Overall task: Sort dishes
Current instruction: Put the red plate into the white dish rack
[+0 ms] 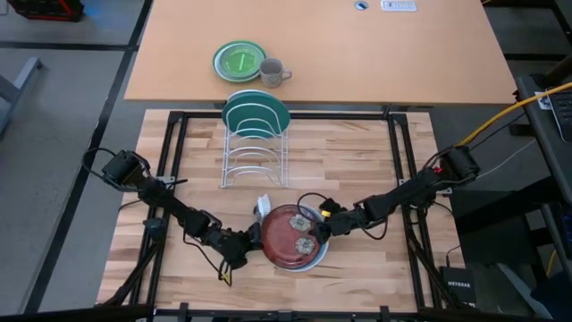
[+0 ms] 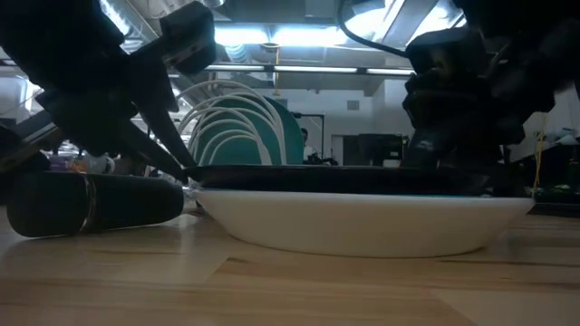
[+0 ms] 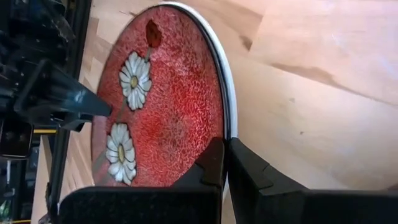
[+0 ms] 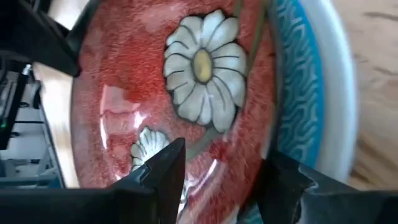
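The dark red plate with white daisies [image 1: 290, 237] lies on top of a stack near the table's near edge. Under it is a single dish, light blue inside [image 4: 300, 93] and white outside [image 2: 362, 222], which rests on the wood. The teal plate [image 1: 256, 112] stands on edge in the wire rack [image 1: 255, 159]. My left gripper [image 1: 249, 245] is at the red plate's left rim, shut on it. My right gripper [image 4: 217, 171] hovers at the red plate's right side [image 1: 317, 228], open, with one finger over the red face and the other near its rim. My left gripper pinches the dark red plate's left rim [image 3: 225, 134] between its two fingers, one finger [image 3: 211, 163] over the red face and the other [image 3: 249, 171] outside the rim. It comes in low from the table's left. The plate lies flat on the stack [image 2: 344, 177]. My right gripper: I cannot tell whether its fingers touch the red plate.
A small green plate [image 1: 239, 61] and a grey mug [image 1: 273, 72] sit on the tan table beyond the rack. A small white ribbed thing [image 1: 263, 207] lies just behind the stack. Bare wood lies to either side of the rack.
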Available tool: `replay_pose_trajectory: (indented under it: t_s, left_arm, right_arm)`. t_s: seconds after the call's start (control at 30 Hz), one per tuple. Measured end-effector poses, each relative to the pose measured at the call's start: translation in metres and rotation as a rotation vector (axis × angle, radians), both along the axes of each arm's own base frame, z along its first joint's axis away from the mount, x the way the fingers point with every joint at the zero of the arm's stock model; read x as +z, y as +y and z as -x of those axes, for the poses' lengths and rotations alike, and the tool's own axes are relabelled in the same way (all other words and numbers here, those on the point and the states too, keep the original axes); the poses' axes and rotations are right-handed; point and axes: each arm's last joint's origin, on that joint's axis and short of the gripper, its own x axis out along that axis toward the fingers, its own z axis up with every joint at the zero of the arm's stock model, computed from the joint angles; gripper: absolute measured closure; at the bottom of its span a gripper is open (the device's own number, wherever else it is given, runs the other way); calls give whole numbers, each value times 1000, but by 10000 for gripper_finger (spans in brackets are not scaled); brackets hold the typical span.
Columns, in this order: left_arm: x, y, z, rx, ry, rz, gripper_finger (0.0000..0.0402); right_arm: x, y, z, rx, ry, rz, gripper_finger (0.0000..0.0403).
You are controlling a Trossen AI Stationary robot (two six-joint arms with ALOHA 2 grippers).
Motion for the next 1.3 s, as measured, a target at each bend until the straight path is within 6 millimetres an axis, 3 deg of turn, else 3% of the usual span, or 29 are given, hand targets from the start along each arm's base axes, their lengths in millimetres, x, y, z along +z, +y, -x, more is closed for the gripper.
replay_pose_trajectory:
  t_s: [0.73,1.03,1.3]
  left_arm:
    - [0,7,-4,16,-8,-22,400]
    - [0,7,-4,12,-2,-23,400]
    - [10,-5,0,12,-61,32,401]
  right_arm:
    - [13,5,-12,-6,-165,-55,237]
    - [18,3,-14,-59,-211,12,341]
    - [21,3,-17,-41,-271,146,346]
